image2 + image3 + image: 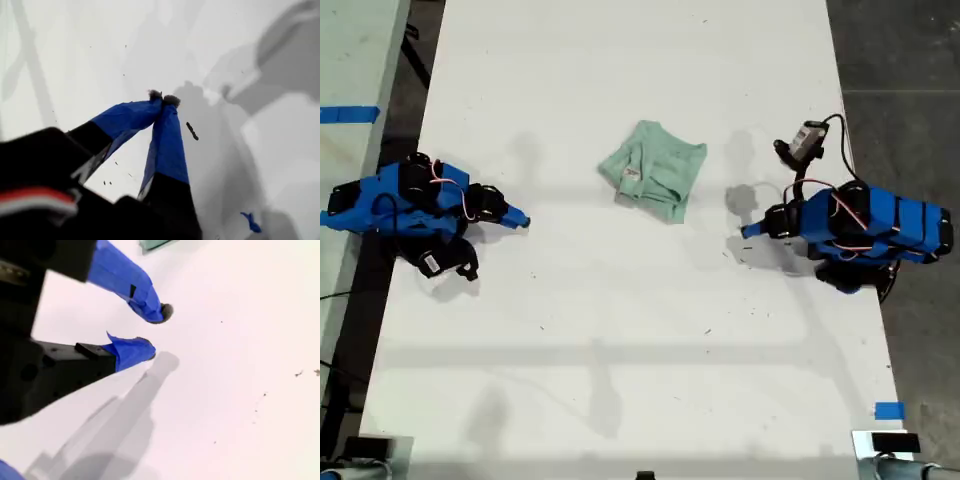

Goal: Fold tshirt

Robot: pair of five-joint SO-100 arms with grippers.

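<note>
The pale mint-green tshirt (653,170) lies bunched in a loose heap at the middle of the white table (620,330), its small white tag showing. One blue arm (415,200) rests at the exterior view's left and another blue arm (865,225) at its right, both pointing inward and well short of the cloth. My first gripper (162,98) is shut over bare table with nothing in it. My second gripper (155,332) is narrowly open and empty; a sliver of the tshirt (155,244) shows at that picture's edge. Which exterior arm is which I cannot tell.
Blue tape (888,410) marks the table near the exterior view's lower right corner. A second pale surface with blue tape (348,113) stands beyond the table's edge at the exterior view's left. Dark floor (900,60) lies along the exterior view's right.
</note>
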